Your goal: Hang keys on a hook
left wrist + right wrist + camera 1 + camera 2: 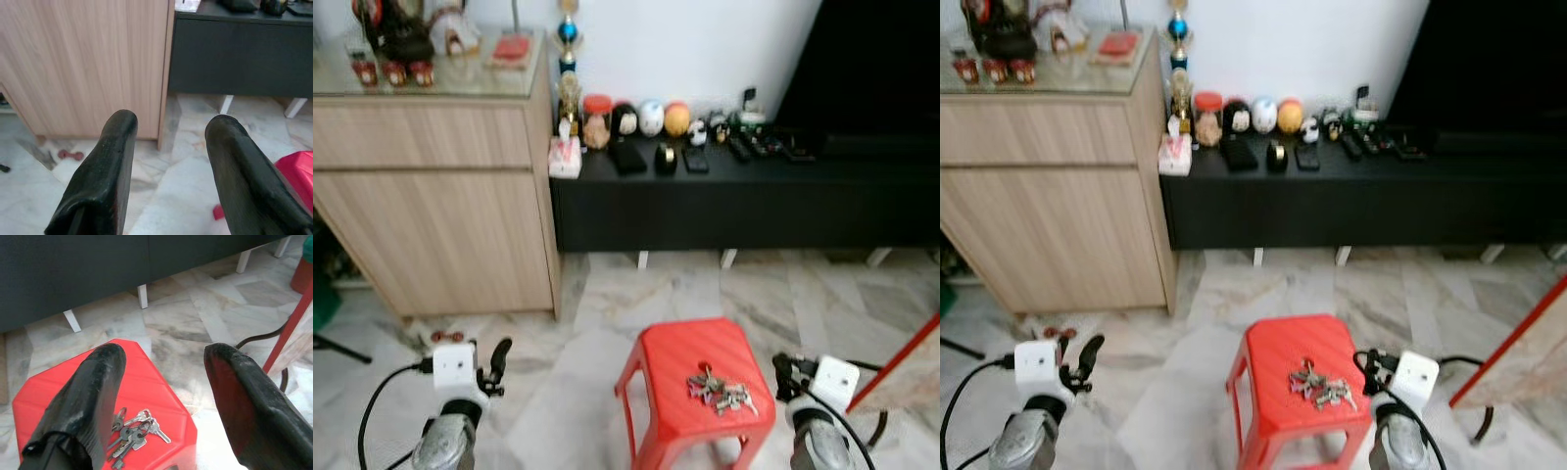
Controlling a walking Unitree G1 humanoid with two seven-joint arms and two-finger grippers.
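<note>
The keys (722, 392) lie in a loose bunch on the red stool (675, 357), near its right front corner. They look light, hard and jingly; I judge the ring is the best place to pinch, because single keys would slide. The right gripper (164, 396) hovers just beside the stool's right edge, fingers spread. The left gripper (171, 166) is held low over the floor toward the wooden cabinet (440, 225), fingers also spread.

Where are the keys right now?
The keys lie in a bunch on the red stool, toward its right edge, on the floor in front of the black cabinet, just left of the open right pincer.
</note>
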